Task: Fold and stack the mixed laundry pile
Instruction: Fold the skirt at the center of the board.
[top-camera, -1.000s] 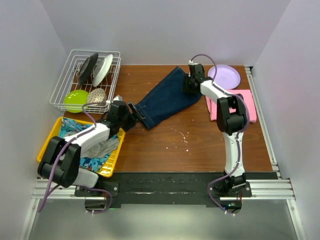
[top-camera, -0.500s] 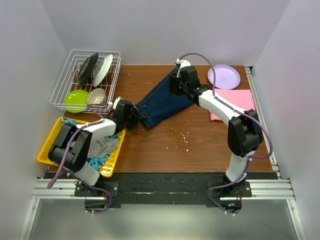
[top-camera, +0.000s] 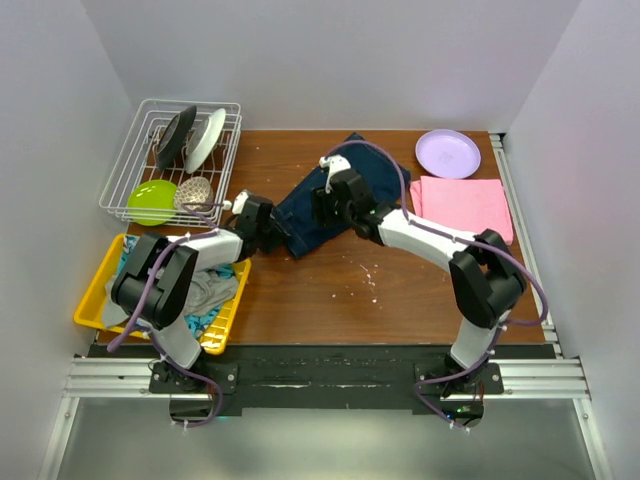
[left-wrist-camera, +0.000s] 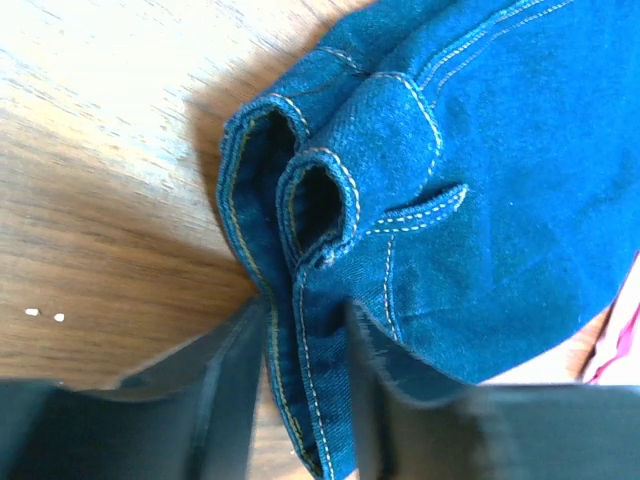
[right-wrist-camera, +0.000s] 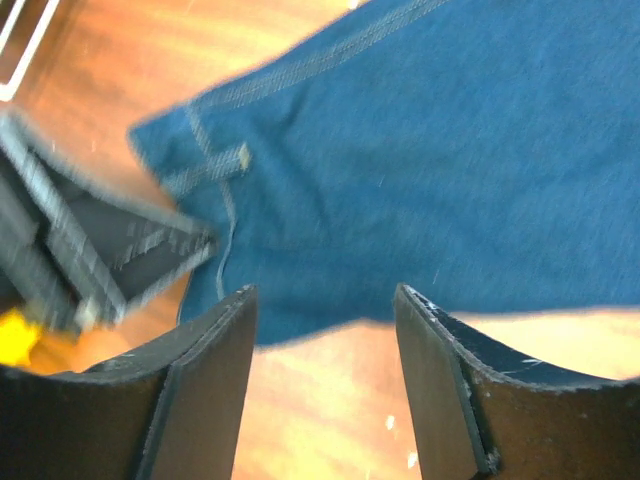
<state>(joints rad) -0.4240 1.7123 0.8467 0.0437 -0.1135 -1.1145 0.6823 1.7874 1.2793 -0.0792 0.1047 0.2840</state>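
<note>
A dark blue denim garment (top-camera: 300, 218) lies spread on the wooden table. My left gripper (top-camera: 272, 230) is at its near-left corner. In the left wrist view the left gripper (left-wrist-camera: 305, 312) is closing on the stitched denim hem (left-wrist-camera: 300, 390). My right gripper (top-camera: 328, 200) hovers over the middle of the denim. In the right wrist view the right gripper (right-wrist-camera: 322, 292) is open and empty above the denim (right-wrist-camera: 420, 150). A folded pink garment (top-camera: 463, 205) lies at the right. A grey garment (top-camera: 210, 292) and a blue-turquoise patterned cloth (top-camera: 190, 322) lie in the yellow tray (top-camera: 95, 290).
A wire dish rack (top-camera: 175, 160) with plates, a green bowl and a strainer stands at the back left. A purple plate (top-camera: 447, 152) lies at the back right. White specks (top-camera: 368, 272) dot the table in front of the denim.
My right arm has swung left from the denim's far right end to over its middle. My left gripper has shifted slightly right at the denim's corner.
</note>
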